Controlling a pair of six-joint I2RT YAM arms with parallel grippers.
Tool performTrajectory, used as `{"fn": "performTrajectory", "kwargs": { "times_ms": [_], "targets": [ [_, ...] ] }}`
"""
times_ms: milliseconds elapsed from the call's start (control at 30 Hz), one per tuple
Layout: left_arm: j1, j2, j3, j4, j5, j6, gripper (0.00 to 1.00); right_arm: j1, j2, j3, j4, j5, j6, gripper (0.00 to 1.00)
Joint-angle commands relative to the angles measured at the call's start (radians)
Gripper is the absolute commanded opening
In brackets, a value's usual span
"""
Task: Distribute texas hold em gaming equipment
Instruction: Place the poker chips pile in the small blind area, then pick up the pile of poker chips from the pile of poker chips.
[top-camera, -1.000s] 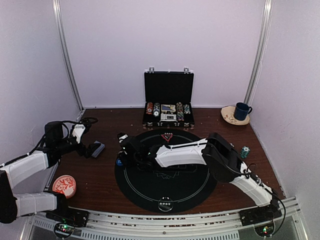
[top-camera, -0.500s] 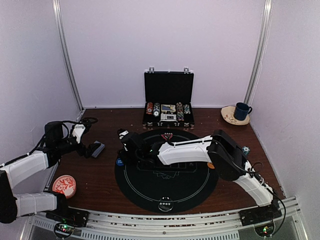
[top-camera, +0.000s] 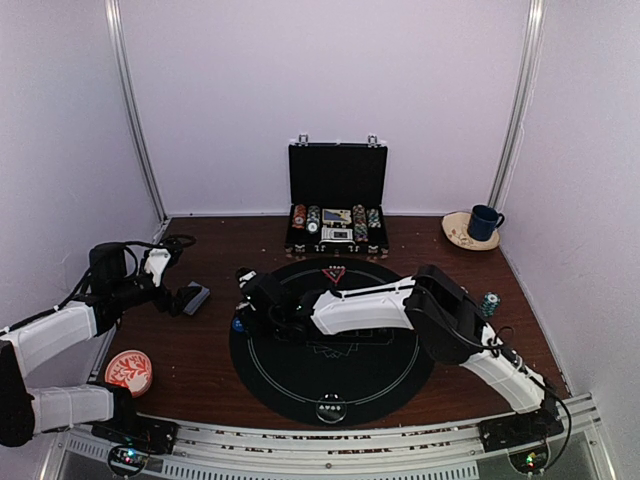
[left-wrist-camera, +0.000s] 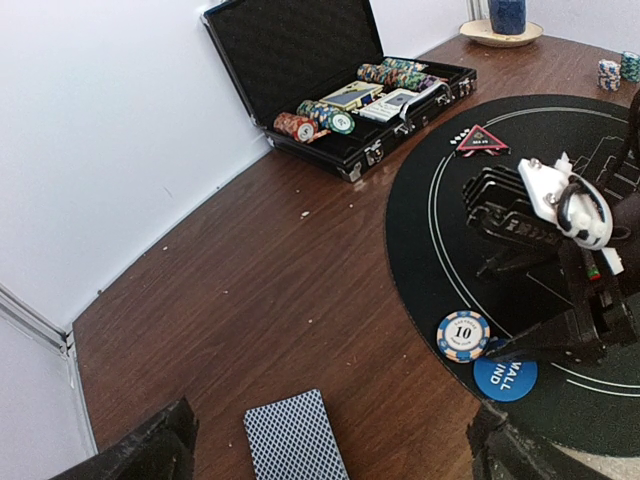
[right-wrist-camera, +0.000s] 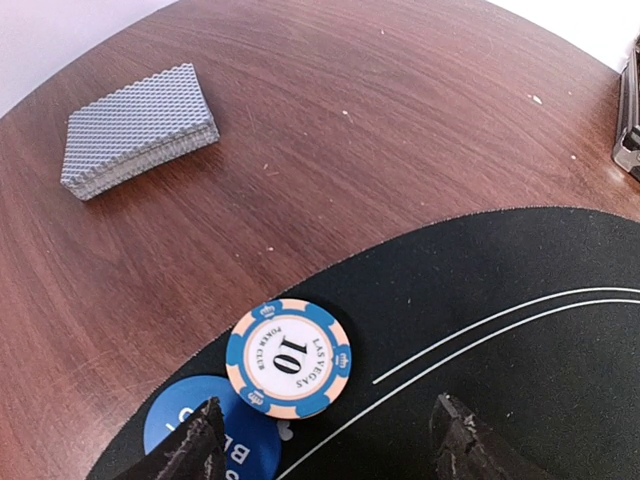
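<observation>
The right tool has just eased its fingers apart and now grasps nothing. Just ahead of it a blue-and-cream striped-edge chip, marked 10, lies flat just inside the left rim of the black round mat, touching a smooth blue button disc. That reads as one chip delivered here, with more gear likely to follow. Off the mat's left rim, on the scuffed brown wood surface, a squared deck of lattice-backed cards rests below the raised, widely released fingers of the left tool. At the mat's far rim sits a red triangle marker, and beyond it the open black briefcase.
</observation>
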Motion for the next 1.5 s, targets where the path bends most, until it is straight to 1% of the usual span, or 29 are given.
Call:
{"fn": "performTrajectory", "kwargs": {
  "times_ms": [0,600,967,1067,1167,1333,1400,1467],
  "targets": [
    [-0.002,0.001,-0.007,0.048,0.003,-0.002,0.98,-0.004,0.022,0.032,-0.014,0.034,-0.006,0.72],
    [-0.002,-0.001,-0.008,0.048,0.002,-0.002,0.98,-0.004,0.061,0.083,-0.026,0.098,-0.011,0.73],
    [-0.002,-0.001,-0.008,0.048,0.002,-0.002,0.98,-0.004,0.069,0.1,-0.031,0.116,-0.016,0.73],
    [-0.002,0.0,-0.008,0.048,0.002,-0.002,0.98,-0.003,0.071,0.11,-0.043,0.095,-0.024,0.73],
    [-0.001,0.001,-0.008,0.048,0.002,0.0,0.98,-0.001,0.032,0.089,-0.05,0.048,-0.024,0.74],
    [-0.001,0.001,-0.007,0.046,0.002,0.0,0.98,-0.002,-0.115,-0.029,-0.04,0.032,-0.013,0.75],
    [-0.002,-0.002,-0.007,0.046,0.003,0.001,0.98,-0.002,-0.191,-0.066,-0.062,0.043,-0.014,0.78],
    [-0.002,-0.003,-0.008,0.045,0.003,0.001,0.98,-0.004,-0.254,-0.1,-0.102,0.062,-0.015,0.83]
  ]
}}
